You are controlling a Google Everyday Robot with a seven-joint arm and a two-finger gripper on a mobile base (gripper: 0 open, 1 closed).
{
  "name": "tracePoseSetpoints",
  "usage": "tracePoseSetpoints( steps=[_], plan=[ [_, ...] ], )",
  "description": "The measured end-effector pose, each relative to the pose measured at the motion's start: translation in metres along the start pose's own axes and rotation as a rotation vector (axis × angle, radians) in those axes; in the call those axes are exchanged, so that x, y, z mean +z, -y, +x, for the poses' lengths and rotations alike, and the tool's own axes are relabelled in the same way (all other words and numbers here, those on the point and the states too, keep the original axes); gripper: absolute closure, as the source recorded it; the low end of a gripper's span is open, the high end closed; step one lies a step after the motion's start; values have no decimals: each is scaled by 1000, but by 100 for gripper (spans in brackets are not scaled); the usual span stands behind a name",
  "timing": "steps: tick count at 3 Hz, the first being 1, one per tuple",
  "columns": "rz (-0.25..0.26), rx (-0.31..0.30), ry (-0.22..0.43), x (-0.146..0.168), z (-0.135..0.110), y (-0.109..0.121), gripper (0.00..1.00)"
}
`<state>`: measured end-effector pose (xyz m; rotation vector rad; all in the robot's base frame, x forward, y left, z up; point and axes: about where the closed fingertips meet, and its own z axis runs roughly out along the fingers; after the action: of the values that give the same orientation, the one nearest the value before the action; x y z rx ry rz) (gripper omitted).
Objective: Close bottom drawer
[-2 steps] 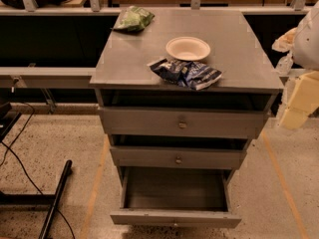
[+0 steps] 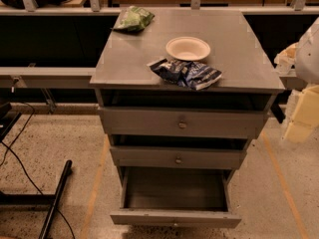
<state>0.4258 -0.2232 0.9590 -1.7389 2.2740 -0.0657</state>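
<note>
My hand [image 2: 302, 117] was at the right edge of the view, a pale shape right beside the cabinet [image 2: 107, 91] and level with the top drawer [image 2: 182, 124]. I could not tell whether it was open or closed, and it held nothing that I could see. I judged it was moving out there to keep clear of the drawer fronts, with the push not yet begun.

The bottom drawer [image 2: 175, 189] stood pulled far out toward the camera, its low front panel nearest me at the foot of the view. Its plain grey inside showed nothing in it, so I judged nothing would catch or shift when it slid home. The panel faced outward and unobstructed, which left a flat face to press on.

Above it, the middle drawer [image 2: 177, 158] and the top drawer each showed a dark gap over the front; I could not see inside either.

On the worktop [image 2: 234, 49] a white bowl [image 2: 188, 48] stood upright and looked empty. A blue bag [image 2: 187, 74] lay just in front of it near the front edge, and a green bag [image 2: 133, 19] lay at the far left corner. All three were well above the drawer's path.
</note>
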Motion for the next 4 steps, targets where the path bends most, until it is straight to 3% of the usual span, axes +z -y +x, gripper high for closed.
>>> tracePoseSetpoints(
  steps=[1, 2, 3, 4],
  plan=[
    [-90, 41, -1, 44, 30, -34, 0],
    [-191, 112, 38, 102, 68, -85, 0],
    [-342, 191, 67, 195, 109, -164, 0],
    [-382, 192, 49, 201, 112, -183, 0]
  ],
)
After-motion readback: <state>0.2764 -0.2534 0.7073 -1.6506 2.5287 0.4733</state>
